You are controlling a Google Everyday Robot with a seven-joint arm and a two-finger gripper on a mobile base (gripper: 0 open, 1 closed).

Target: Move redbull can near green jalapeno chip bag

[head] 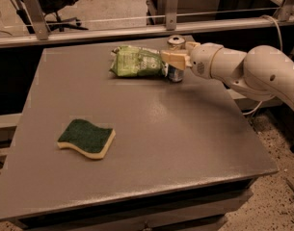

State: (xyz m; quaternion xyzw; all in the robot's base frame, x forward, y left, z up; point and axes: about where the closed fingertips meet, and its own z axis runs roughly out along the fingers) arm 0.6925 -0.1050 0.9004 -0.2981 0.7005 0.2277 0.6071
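Release alone remained, we judged: the gripper [171, 61], jaws opening around the redbull can [175, 43], stood beside the green jalapeno chip bag [136, 61].

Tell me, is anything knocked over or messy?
Nothing spilled or broken. The can stands upright in the gripper, jaws opening around it, at the far edge of the table beside the crumpled chip bag.

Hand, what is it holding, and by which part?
The hand, at the table's far edge, is releasing the redbull can from around its middle.
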